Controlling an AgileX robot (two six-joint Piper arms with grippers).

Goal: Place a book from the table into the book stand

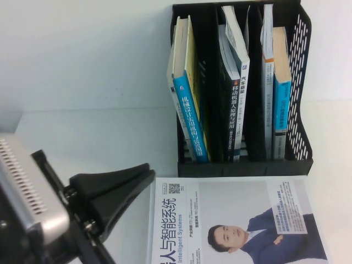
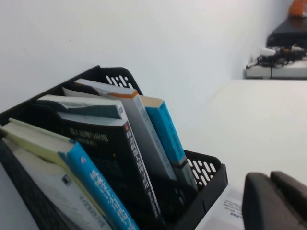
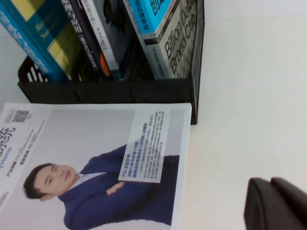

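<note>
The book (image 1: 281,102), with its blue spine, stands upright in the right slot of the black book stand (image 1: 301,82) at the back of the white table (image 1: 82,143). The right wrist view shows its "Billion Dollar Brand Club" lettering (image 3: 175,43) inside the stand (image 3: 110,90). In the left wrist view the book's spine (image 2: 165,132) leans in the stand (image 2: 206,167). My left gripper (image 1: 149,175) hovers shut and empty at the front left, short of the stand. My right gripper (image 3: 271,184) is shut and empty over bare table (image 3: 249,96), to the right of the stand.
A white-cover book showing a man in a blue suit (image 1: 236,220) lies flat on the table just in front of the stand. A yellow book with a blue spine (image 1: 190,110) fills the left slot; a black book (image 1: 234,104) leans in the middle one.
</note>
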